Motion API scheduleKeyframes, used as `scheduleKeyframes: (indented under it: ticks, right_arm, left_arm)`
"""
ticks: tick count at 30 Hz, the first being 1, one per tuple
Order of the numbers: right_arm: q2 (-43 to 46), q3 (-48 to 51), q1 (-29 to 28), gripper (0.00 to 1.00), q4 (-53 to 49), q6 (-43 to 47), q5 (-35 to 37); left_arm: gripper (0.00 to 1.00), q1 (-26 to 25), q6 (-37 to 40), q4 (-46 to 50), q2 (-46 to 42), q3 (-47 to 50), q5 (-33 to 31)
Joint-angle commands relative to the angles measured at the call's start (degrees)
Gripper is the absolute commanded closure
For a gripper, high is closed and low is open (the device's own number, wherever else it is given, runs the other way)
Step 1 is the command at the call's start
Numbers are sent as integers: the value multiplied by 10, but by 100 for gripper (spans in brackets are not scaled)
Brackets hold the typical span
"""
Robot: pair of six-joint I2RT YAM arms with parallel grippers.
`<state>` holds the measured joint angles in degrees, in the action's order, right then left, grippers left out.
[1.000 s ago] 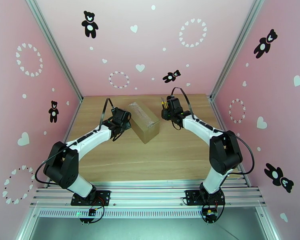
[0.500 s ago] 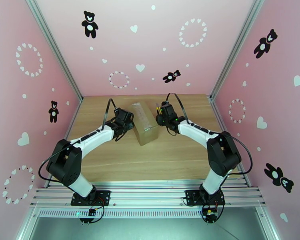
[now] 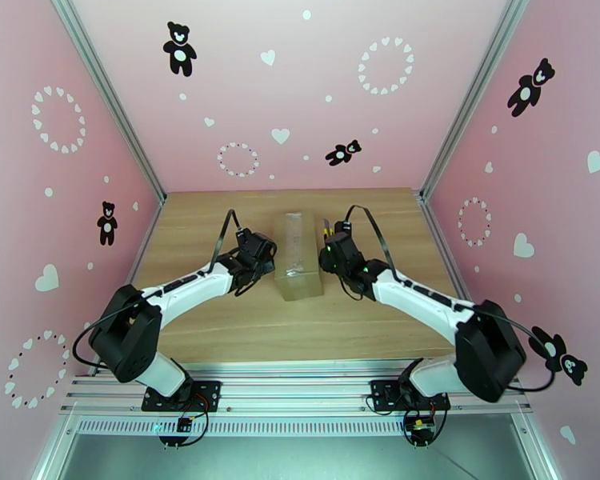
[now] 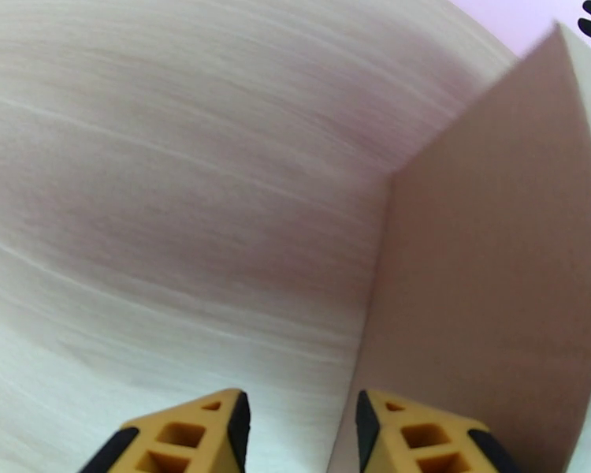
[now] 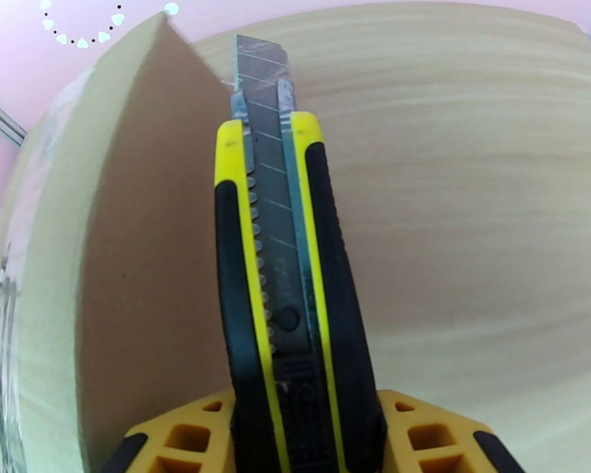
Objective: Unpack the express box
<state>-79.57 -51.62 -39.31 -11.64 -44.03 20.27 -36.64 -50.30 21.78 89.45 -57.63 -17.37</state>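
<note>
Express box [image 3: 298, 254] lies between both grippers. Left gripper [image 4: 299, 411], part-open and empty, flanks its left side; right gripper [image 5: 303, 423] clamps a utility knife [image 5: 276, 254] beside its right side.

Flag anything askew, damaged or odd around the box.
Nothing looks damaged or spilled. The box sits flat and closed on the table. The one thing worth noting is that the right pincer grips a knife with its blade extended, close beside the box's side wall. That suits the job rather than looking wrong.
</note>
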Motion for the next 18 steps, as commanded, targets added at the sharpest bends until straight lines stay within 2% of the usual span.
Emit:
scheduleKeyframes:
  ticks: [1,13,18]
  right_arm:
    - [31,25,-17,100,-14,-45,37]
    - [49,53,-69,100,-47,-99,83]
    - [63,52,-69,100,-74,-82,90]
  left_arm:
    - [56,-5,-9,10,-29,18,-19]
    - [56,-5,-9,55,-107,46,-47]
    - [55,-6,4,79,-146,51,-21]
